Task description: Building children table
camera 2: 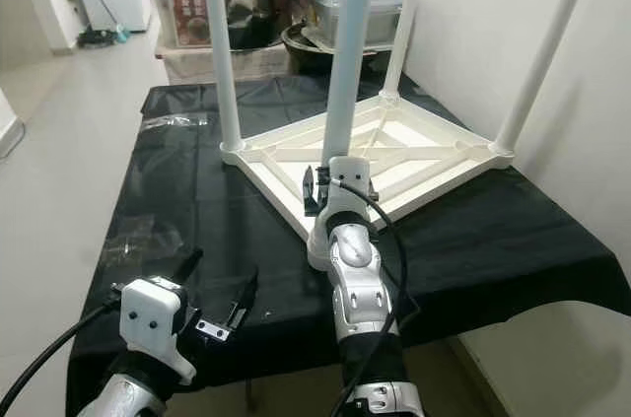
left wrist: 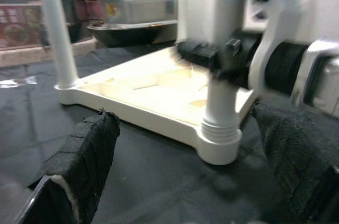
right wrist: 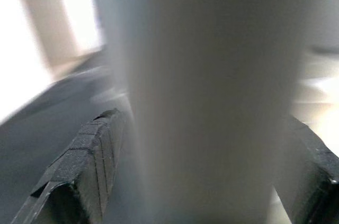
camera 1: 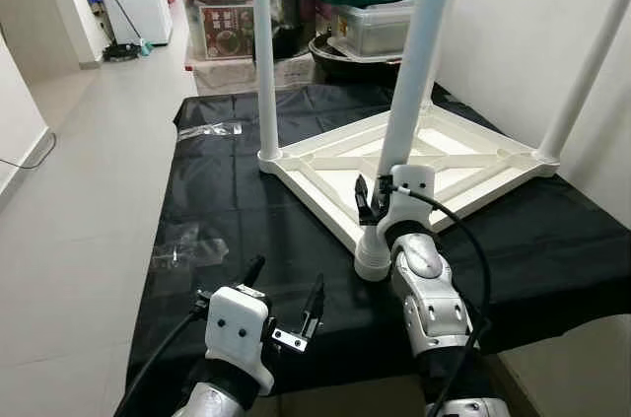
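Lying upside down on a black cloth spread over a work surface, a white children's table is seen with four white legs pointing upward. The nearest leg is straddled low down, just above its threaded socket, by the right gripper, whose black fingers are open around the leg on either side. The left gripper is held over the cloth's near edge, just beside that corner, its jaws spread and nothing between them. Clear plastic wrapping is seen on the cloth's left part. Storage boxes are stacked beyond the table.
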Robot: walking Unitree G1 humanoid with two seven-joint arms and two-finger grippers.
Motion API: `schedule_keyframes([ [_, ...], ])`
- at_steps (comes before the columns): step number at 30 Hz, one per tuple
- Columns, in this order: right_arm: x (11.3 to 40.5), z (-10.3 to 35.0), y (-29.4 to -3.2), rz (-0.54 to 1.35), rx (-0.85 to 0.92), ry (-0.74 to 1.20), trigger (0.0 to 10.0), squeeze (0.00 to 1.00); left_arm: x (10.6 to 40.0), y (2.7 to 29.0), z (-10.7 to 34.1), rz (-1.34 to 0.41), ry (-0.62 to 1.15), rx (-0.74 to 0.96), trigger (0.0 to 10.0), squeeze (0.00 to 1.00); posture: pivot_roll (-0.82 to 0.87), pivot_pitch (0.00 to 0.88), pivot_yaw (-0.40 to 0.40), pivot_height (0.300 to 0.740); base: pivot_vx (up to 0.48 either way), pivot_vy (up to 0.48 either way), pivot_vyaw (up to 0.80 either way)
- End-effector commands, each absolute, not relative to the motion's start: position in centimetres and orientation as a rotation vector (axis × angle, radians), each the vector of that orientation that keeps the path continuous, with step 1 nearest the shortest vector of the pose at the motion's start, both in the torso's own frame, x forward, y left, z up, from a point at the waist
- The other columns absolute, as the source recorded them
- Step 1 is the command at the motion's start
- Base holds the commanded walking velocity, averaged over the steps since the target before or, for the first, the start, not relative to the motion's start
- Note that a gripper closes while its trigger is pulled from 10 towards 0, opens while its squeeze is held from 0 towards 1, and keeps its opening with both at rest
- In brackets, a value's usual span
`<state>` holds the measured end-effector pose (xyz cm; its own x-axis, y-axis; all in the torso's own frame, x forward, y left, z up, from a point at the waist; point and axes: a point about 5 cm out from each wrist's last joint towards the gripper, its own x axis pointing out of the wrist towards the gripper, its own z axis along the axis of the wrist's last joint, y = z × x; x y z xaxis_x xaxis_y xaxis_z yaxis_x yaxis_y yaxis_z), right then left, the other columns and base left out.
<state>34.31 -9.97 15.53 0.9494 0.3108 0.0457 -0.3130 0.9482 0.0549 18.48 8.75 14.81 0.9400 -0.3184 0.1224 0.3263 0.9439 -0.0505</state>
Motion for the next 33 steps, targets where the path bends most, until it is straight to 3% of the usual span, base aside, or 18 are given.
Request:
schedule_keyframes([
  [1, 34.3, 15.4, -8.6, 0.505, 0.099, -0.025, 10.0, 0.0, 18.5, 8.7, 14.6, -0.332, -0.095, -0.069, 10.0, 0.0, 0.04, 0.0, 0.006, 0.74, 0.0, 0.0, 0.0],
  [4, 34.3, 14.7, -9.1, 0.815, 0.098, 0.069, 10.0, 0.0, 18.5, 8.6, 14.7, -0.339, -0.098, -0.071, 10.0, 0.0, 0.05, 0.0, 0.005, 0.74, 0.0, 0.0, 0.0],
  [6, 34.3, 14.7, -9.1, 0.815, 0.098, 0.069, 10.0, 0.0, 18.5, 8.6, 14.7, -0.339, -0.098, -0.071, 10.0, 0.0, 0.05, 0.0, 0.005, 0.74, 0.0, 0.0, 0.0],
  [13, 34.7, 15.5, -8.6, 1.205, 0.121, 0.166, 10.0, 0.0, 18.5, 8.5, 14.7, -0.352, -0.093, -0.076, 10.0, 0.0, 0.1, 0.0, -0.002, 0.74, 0.0, 0.0, 0.0],
  [17, 34.6, 15.8, -8.3, 1.274, 0.13, 0.172, 10.0, 0.0, 18.5, 8.5, 14.7, -0.35, -0.093, -0.073, 10.0, 0.0, 0.1, 0.0, -0.002, 0.74, 0.0, 0.0, 0.0],
  [21, 34.1, 16.2, -7.3, 1.534, 0.052, 0.194, 10.0, 0.0, 18.5, 8.4, 15.1, -0.353, -0.106, -0.079, 10.0, 0.0, 0.11, 0.0, -0.018, 0.74, 0.0, 0.0, 0.0],
  [25, 34.2, 16.3, -7.3, 1.572, 0.04, 0.191, 10.0, 0.0, 18.4, 8.3, 15.1, -0.356, -0.106, -0.081, 10.0, 0.0, 0.11, 0.0, -0.018, 0.74, 0.0, 0.0, 0.0],
  [26, 34.0, 15.8, -7.2, 1.579, 0.041, 0.218, 0.0, 0.0, 18.4, 8.3, 15.1, -0.357, -0.106, -0.082, 10.0, 0.0, 0.11, 0.0, -0.014, 0.74, 0.0, 0.0, 0.0],
  [29, 33.8, 15.3, -7.2, 1.576, 0.03, 0.227, 0.0, 0.0, 18.4, 8.2, 15.2, -0.358, -0.106, -0.084, 10.0, 0.0, 0.11, 0.0, -0.014, 0.74, 0.0, 0.0, 0.0],
  [33, 34.0, 14.0, -7.2, 1.396, 0.02, 0.201, 0.0, 0.0, 18.5, 8.2, 15.2, -0.354, -0.106, -0.086, 10.0, 0.0, 0.11, 0.0, -0.021, 0.74, 0.0, 0.0, 0.0],
])
